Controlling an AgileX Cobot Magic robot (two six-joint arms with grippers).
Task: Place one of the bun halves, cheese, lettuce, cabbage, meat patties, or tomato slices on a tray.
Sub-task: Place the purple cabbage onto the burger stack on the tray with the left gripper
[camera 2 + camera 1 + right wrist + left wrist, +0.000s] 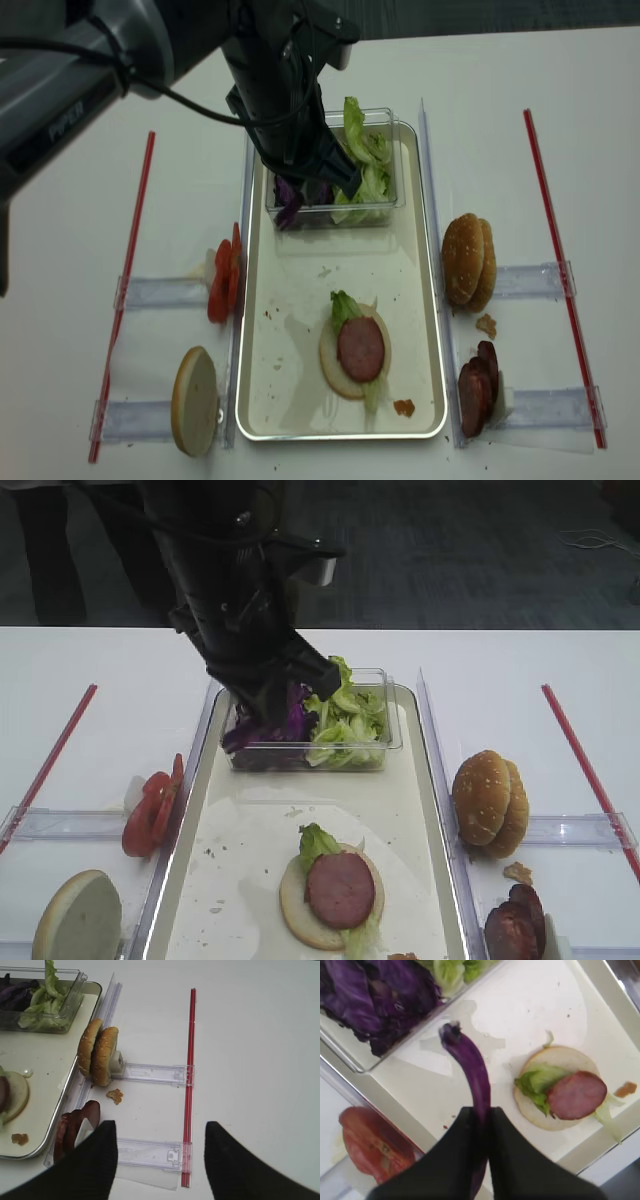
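The white bench (560,120) carries a cream tray (415,300) down its middle, and a clear tub (385,742) at the tray's far end holds green lettuce (345,725) beside a heap of purple cabbage (365,995). On the tray nearer the camera lies a pale bun half (335,375) with a lettuce leaf and one patty (360,348) on top. Off the tray, tomato slices (222,280) and another bun half (195,400) stand on the left, and seeded buns (468,260) and more patties (478,388) stand on the right. The left gripper (481,1125) has its jaws pinched tight on one cabbage strip (472,1067), which the left wrist view shows curving free above the tray just beside the tub's near wall. The step in hand looks like carrying that strip to the stacked bun. To do it well, the arm should probably lift until the strip's loose end clears the tub rim, travel toward the patty, then lower until the strip drapes across the meat before the jaws part. Releasing from too high could let the curved strip roll off the stack. The right gripper (161,1160) hangs over the bench on the right with its jaws spread wide and holding nothing.
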